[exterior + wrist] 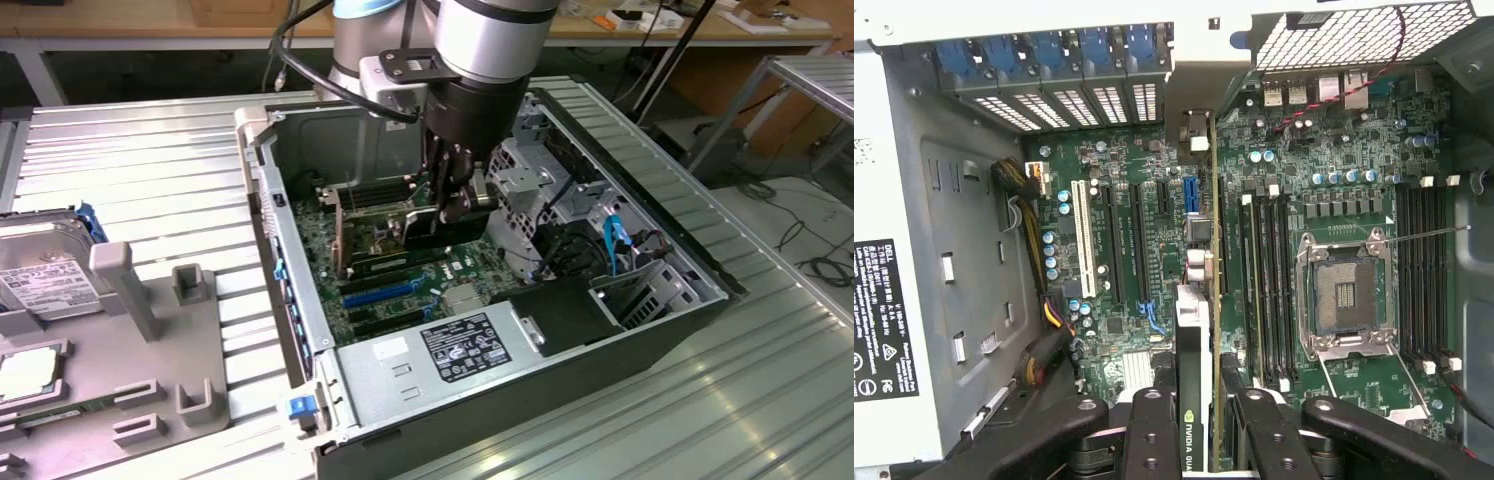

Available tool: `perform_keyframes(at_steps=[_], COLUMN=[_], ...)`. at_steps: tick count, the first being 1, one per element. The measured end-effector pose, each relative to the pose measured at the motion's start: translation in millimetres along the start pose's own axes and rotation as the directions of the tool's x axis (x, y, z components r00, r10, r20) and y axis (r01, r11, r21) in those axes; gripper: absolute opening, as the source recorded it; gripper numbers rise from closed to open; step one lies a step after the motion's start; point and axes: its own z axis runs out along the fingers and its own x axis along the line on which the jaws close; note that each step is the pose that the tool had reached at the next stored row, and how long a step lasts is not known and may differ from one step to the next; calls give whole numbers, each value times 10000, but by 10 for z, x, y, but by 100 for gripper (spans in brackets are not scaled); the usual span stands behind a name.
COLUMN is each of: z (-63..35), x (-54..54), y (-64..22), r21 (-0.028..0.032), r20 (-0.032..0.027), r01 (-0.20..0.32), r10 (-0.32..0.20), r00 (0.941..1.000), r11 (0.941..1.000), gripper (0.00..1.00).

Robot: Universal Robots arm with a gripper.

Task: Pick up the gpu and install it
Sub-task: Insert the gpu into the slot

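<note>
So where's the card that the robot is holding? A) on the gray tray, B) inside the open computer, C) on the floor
B: the gpu is clamped between the jaws, standing on edge over the motherboard inside the computer case.

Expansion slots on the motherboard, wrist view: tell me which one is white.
The long slot farthest from the gpu, beside the yellow-and-black wires. Its long neighbours are black; the one by the card is blue.

Black hand (1204, 405) clasps the thin green-black gpu card (1191, 425) edge-on over the green motherboard (1119, 165); with its bracket end as twelve o'clock, the silver processor socket (1347, 290) lies at three.
</note>
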Motion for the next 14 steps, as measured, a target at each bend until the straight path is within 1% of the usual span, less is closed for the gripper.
perform_keyframes(at_steps=[11, 14], z=[7, 83], x=[0, 2], y=[0, 2], r21=[1, 0], r20=[3, 2], r01=[0, 0], r10=[0, 0], r00=[10000, 10000], r11=[10000, 10000], gripper=[27, 27])
